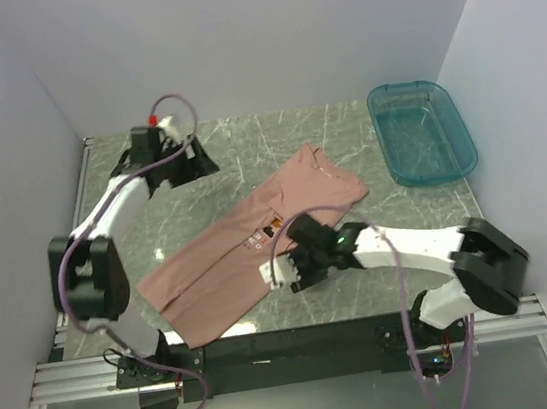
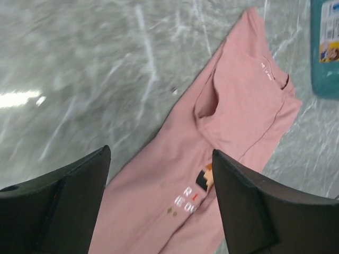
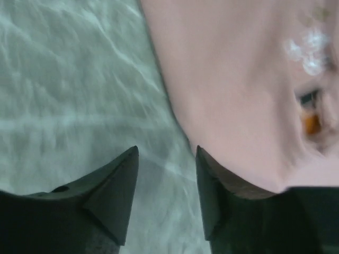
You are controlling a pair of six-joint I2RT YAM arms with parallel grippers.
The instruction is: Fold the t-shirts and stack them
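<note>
My left claw [image 2: 159,156] hangs above the table [image 1: 246,148] at about 10 o'clock, its fingers wide apart and holding nothing. My right claw [image 3: 167,151] sits low near 6 o'clock. Its fingers are apart over bare tabletop, just beside the near edge of the salmon-pink t-shirt [image 1: 230,256], and do not grip it. The shirt lies as a long strip from 7 o'clock to 1 o'clock with the collar at the far end. I judge the sides already folded in, with the crosswise fold and stacking left. I see only 1 shirt.
</note>
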